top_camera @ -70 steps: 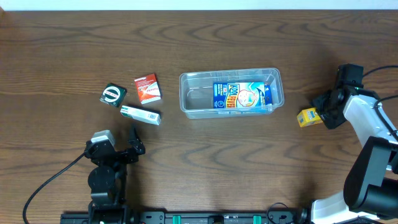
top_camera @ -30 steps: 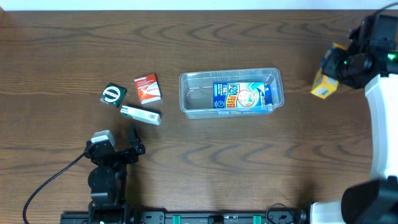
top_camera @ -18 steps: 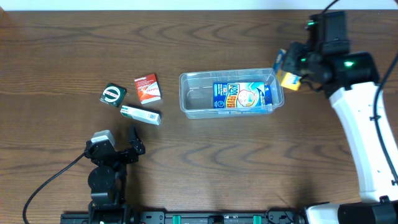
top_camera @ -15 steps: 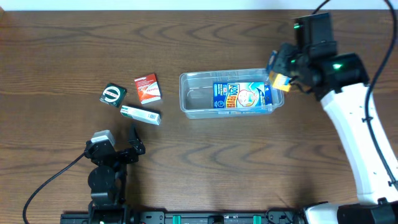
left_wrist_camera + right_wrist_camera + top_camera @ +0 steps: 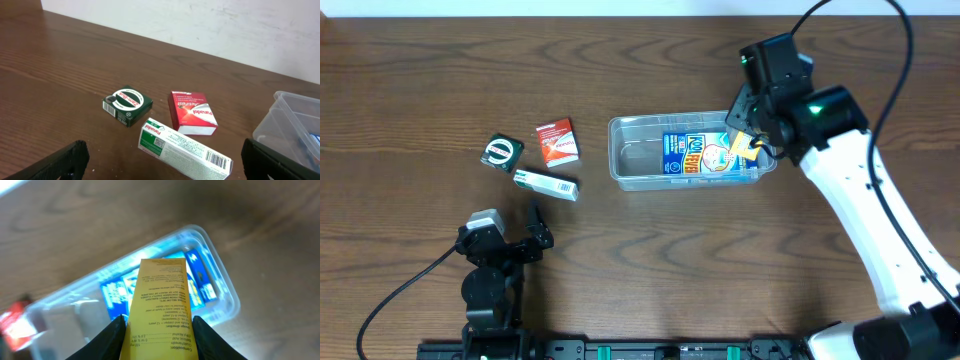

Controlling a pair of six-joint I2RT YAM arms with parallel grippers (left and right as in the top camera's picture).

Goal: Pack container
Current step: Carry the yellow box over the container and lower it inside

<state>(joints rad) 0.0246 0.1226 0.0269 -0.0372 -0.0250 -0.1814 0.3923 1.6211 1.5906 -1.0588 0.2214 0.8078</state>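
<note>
The right arm (image 5: 840,170) has swung across. A couple of seconds ago its right fingers (image 5: 114,335) were down at the worktop (image 5: 420,80), open around the yellow box (image 5: 160,300), well clear of the container (image 5: 620,125). They then rose with the box, carried it out toward the far edge, and swept in over the tub. Now the container's end lies directly beneath the fingers, where earlier only bare wood lay under them. The box has left the worktop and hangs between the fingers, above the container.
</note>
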